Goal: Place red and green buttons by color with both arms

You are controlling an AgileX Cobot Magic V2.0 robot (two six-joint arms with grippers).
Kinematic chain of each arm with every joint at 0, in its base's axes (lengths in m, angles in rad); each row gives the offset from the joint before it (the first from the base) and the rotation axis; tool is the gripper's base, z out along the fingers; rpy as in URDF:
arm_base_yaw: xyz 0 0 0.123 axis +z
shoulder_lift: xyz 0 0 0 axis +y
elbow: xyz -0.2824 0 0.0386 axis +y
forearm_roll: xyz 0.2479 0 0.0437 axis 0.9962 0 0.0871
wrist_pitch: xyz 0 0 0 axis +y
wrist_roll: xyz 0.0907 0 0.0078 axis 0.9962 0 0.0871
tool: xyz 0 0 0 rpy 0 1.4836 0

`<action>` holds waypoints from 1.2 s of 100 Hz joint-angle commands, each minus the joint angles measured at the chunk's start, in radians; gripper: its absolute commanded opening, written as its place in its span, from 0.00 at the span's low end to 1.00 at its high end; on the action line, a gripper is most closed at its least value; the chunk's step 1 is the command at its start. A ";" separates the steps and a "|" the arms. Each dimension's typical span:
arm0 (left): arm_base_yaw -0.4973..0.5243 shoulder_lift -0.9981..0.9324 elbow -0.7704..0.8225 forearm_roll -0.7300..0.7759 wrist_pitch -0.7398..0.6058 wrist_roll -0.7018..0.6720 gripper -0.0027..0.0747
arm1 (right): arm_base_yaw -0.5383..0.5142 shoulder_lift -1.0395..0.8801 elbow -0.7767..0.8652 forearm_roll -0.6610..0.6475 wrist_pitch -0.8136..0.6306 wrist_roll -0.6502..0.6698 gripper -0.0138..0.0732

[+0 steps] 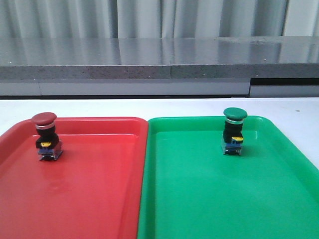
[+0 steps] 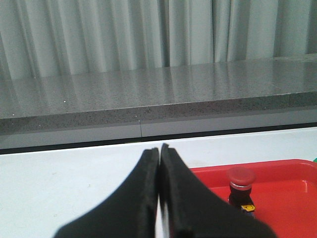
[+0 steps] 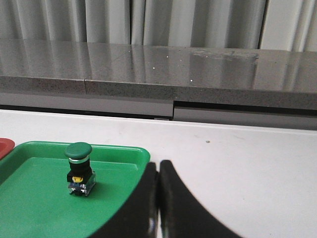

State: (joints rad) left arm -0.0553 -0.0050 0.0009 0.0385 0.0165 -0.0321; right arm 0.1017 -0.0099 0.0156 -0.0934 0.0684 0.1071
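1. Front view: red tray (image 1: 89, 199) on the left, green tray (image 1: 239, 209) on the right, long edges touching or nearly so, both on a white table (image 1: 299, 112). No arm or gripper in this view.
2. Front view: red button (image 1: 46, 135) stands upright in the red tray, near its far left corner. Dark red cap up, black body, yellow-blue base on the tray floor.
3. Front view: green button (image 1: 234, 131) stands upright in the green tray, toward the far right part. Same build, green cap. The buttons are well apart, one per tray, colours matched.
4. Left wrist view: left gripper (image 2: 160, 151) closed, fingers pressed together tip to tip, nothing between them. It sits over the white table, just beside the red tray (image 2: 287, 198) rim. Red button (image 2: 241, 186) visible beyond it in the tray, apart from the fingers.
5. Right wrist view: right gripper (image 3: 158, 166) closed, fingers together, holding nothing. It sits by the near corner of the green tray (image 3: 29, 208). Green button (image 3: 79, 168) upright in the tray, clear of the fingers. Sliver of red tray (image 3: 4, 146) at the frame edge.
6. All views: grey stone ledge (image 1: 159, 59) and pale curtain (image 1: 199, 17) behind the table.
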 commanded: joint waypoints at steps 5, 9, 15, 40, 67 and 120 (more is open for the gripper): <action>0.005 -0.033 0.025 -0.008 -0.088 -0.006 0.01 | -0.003 -0.021 -0.002 0.003 -0.085 -0.006 0.08; 0.005 -0.033 0.025 -0.008 -0.088 -0.006 0.01 | -0.003 -0.021 -0.002 0.003 -0.075 -0.006 0.08; 0.005 -0.033 0.025 -0.008 -0.088 -0.006 0.01 | -0.003 -0.021 -0.002 0.003 -0.075 -0.006 0.08; 0.005 -0.033 0.025 -0.008 -0.088 -0.006 0.01 | -0.003 -0.021 -0.002 0.005 -0.068 -0.006 0.08; 0.005 -0.033 0.025 -0.008 -0.088 -0.006 0.01 | -0.003 -0.021 -0.002 0.018 -0.068 -0.006 0.08; 0.005 -0.033 0.025 -0.008 -0.088 -0.006 0.01 | -0.003 -0.021 -0.002 0.018 -0.068 -0.006 0.08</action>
State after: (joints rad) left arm -0.0553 -0.0050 0.0009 0.0385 0.0165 -0.0321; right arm 0.1017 -0.0099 0.0287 -0.0767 0.0763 0.1054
